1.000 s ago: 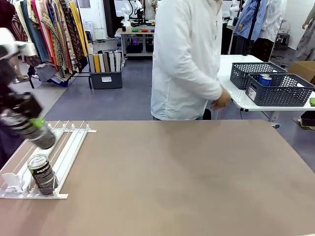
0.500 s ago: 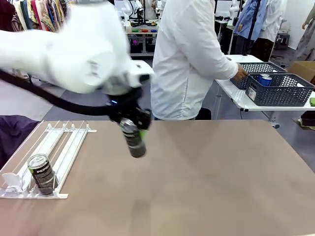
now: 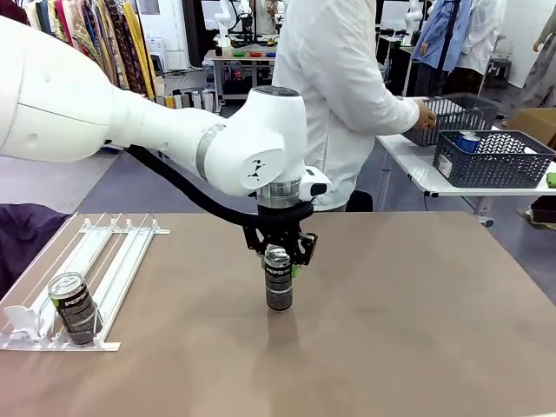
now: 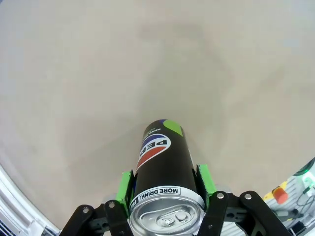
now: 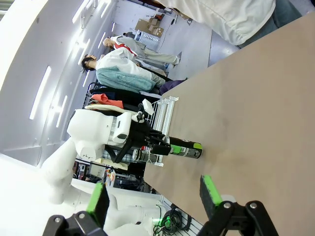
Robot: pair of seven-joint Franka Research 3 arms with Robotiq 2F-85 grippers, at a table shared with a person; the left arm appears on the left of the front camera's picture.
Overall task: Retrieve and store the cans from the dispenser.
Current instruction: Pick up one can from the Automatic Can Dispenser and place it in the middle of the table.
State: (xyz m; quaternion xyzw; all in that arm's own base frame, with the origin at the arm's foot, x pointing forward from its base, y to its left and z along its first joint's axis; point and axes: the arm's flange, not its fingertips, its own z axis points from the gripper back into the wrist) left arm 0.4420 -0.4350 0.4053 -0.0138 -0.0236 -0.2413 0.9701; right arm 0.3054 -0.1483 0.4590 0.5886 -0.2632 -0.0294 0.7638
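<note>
Dark can, in the front view, stands upright well to the right of the dispenser, out on the open table. The left gripper is clamped on its upper part. I can't tell whether its base touches the tabletop. The arm arches over from the dispenser's side, wrist pointing straight down. A second dark can sits at the dispenser's near, stoppered end. Far beyond the dispenser, a person has a hand at a grey basket.

From the left wrist, green pads press the can's sidewall just under the silver rim. I'd judge it thin, smooth metal that is slick and easily dented. If it's full it has some weight, so this high sidewall hold looks sensible.

From the right wrist, the right gripper hangs with fingers spread wide and nothing between them, well away from the dispenser.
</note>
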